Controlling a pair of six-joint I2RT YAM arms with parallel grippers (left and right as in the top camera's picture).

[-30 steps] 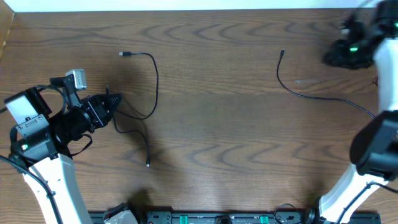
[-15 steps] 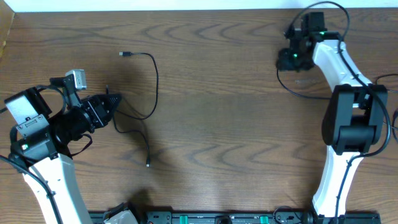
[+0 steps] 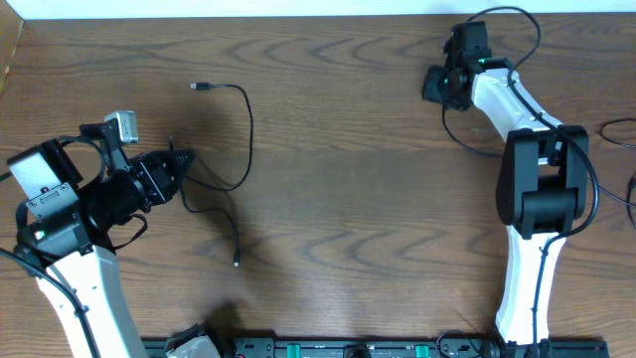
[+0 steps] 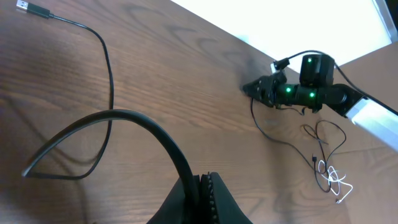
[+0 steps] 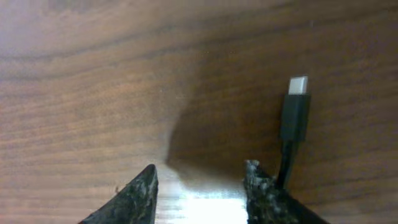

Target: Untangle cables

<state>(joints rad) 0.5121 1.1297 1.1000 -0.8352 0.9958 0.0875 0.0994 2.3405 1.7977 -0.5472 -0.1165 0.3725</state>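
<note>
One thin black cable (image 3: 245, 129) runs from a small plug (image 3: 202, 88) in a loop across the left of the table to a free end (image 3: 237, 263). My left gripper (image 3: 180, 162) is shut on this cable (image 4: 155, 134) where it enters between the fingers (image 4: 214, 199). A second black cable (image 3: 472, 145) lies at the back right, partly hidden by my right arm. My right gripper (image 3: 429, 86) stands open low over the wood. That cable's plug (image 5: 296, 106) lies just outside the right finger (image 5: 258, 186), and nothing is between the jaws of the right gripper (image 5: 202, 182).
More thin cords lie near the right edge (image 3: 621, 127). In the left wrist view a small tangle of black and white cords (image 4: 329, 175) sits beyond my right arm (image 4: 311, 96). The table's back edge meets a white strip (image 3: 298, 8).
My right arm has swung in from the right edge to the plug end of the back-right cable, jaws a little narrower. The left arm and its cable have not moved.
</note>
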